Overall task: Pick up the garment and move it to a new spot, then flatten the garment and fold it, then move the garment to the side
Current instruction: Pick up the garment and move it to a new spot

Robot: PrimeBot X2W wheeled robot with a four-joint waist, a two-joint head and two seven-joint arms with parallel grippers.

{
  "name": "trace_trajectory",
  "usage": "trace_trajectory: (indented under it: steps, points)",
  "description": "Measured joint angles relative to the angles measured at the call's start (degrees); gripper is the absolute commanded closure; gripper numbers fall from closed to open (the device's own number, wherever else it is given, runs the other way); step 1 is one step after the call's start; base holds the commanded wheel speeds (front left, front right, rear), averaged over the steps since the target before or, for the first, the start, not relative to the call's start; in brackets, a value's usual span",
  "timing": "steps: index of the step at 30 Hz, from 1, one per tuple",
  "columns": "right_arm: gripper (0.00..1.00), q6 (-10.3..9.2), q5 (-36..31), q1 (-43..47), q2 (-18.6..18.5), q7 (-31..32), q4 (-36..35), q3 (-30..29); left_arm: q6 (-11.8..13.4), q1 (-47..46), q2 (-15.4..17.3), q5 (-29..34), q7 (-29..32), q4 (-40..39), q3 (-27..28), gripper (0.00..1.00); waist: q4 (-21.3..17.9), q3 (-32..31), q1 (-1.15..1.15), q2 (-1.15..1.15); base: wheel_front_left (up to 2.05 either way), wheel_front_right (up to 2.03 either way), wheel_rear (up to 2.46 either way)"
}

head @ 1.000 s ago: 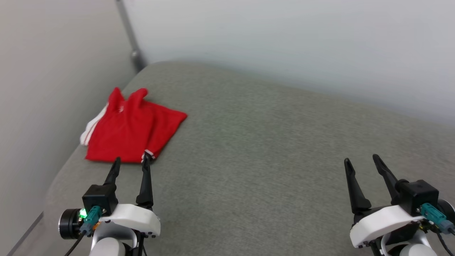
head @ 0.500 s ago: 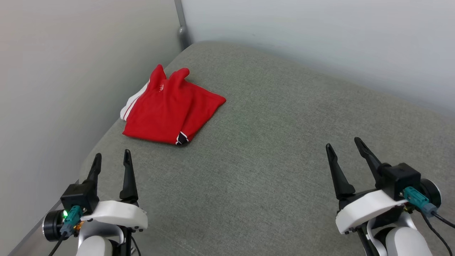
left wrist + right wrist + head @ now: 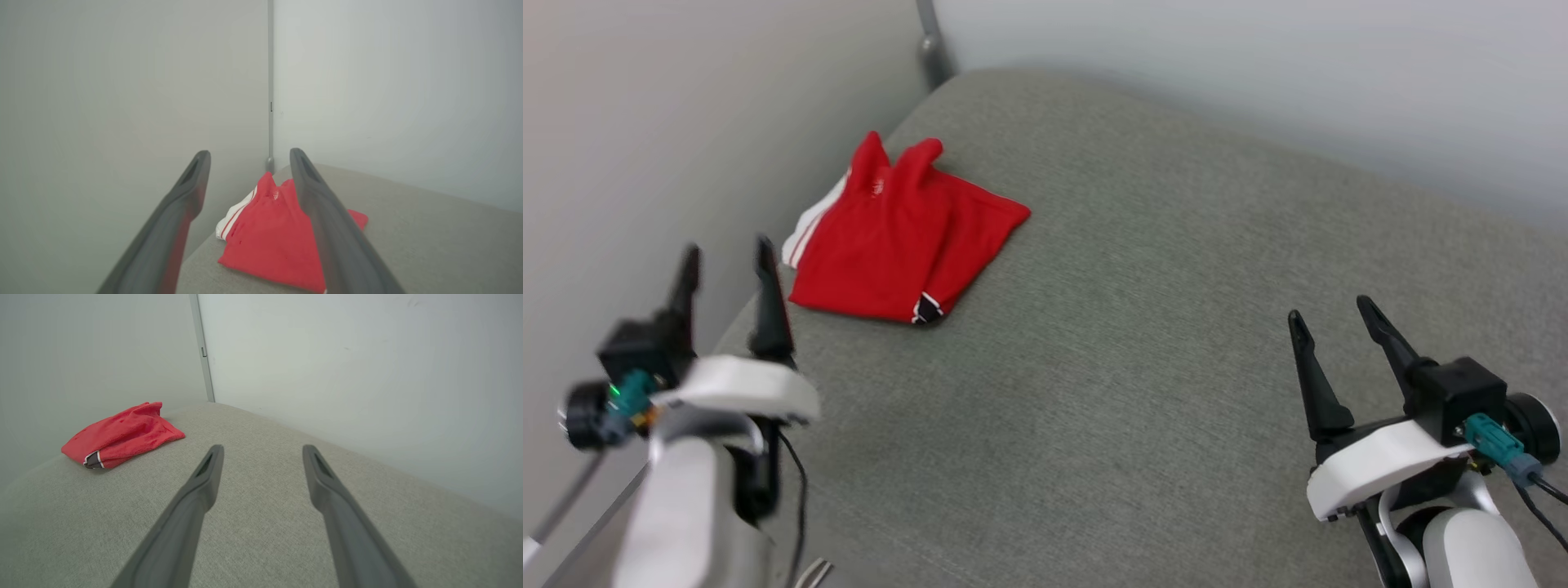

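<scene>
The garment [image 3: 890, 233] is a red jersey lying folded into a compact bundle near the far left corner of the grey cushioned surface [image 3: 1143, 351]. A white sleeve edge with red stripes pokes out at its left, and a small black, white-edged patch shows at its near corner. It also lies ahead in the left wrist view [image 3: 269, 241] and at the far left in the right wrist view [image 3: 118, 435]. My left gripper [image 3: 725, 261] hangs open a short way in front of and left of it, touching nothing. My right gripper [image 3: 1331, 314] stands open and empty over the surface at the right.
Pale walls close in on the left and at the back, meeting in a corner with a grey vertical post [image 3: 929, 41]. The surface's left edge runs close to the left wall, just beyond the garment.
The head camera has swung, shifting the whole picture. My left arm has lifted and moved to the left. The garment lies as before.
</scene>
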Motion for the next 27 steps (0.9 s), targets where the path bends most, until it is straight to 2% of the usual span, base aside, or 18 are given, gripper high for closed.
trace_trajectory:
  steps: [3, 7, 14, 21, 27]
  points:
    - [0.0, 0.01, -0.8, -1.0, 0.1, 1.01, -1.46, 0.42, -1.46, -6.41, 3.31, -1.49, 1.8, 1.71, 1.43, 0.0, -1.82, 1.69, 0.0, 0.0, 0.0, 0.0, 0.0]
    - [0.0, 0.01, -1.67, -2.08, 0.11, 1.71, -3.12, 0.58, -3.5, -14.16, 8.57, -3.36, 7.1, 5.57, 2.38, 0.0, -5.39, 5.07, 0.0, 0.0, 0.0, 0.0, 0.0]
    - [0.0, 0.01, -1.83, -4.2, 0.07, 1.32, -3.91, 0.34, -5.75, -23.11, 17.16, -10.36, 23.34, 16.23, 0.21, 0.0, -12.06, 12.0, 0.01, 0.0, 0.0, 0.0, 0.0]
    - [0.0, 0.01, -1.25, -6.02, 0.04, -0.22, -2.85, 0.94, -5.9, -23.56, 23.73, -21.59, 39.11, 23.6, -5.9, 0.0, -17.67, 17.72, 0.01, 0.0, 0.0, 0.0, 0.0]
    - [0.0, 0.01, -0.78, -7.2, 0.05, -1.05, -1.63, 1.78, -5.9, -22.11, 26.49, -30.54, 47.52, 27.86, -7.75, 0.0, -20.67, 20.82, 0.01, 0.0, 0.0, 0.0, 0.0]
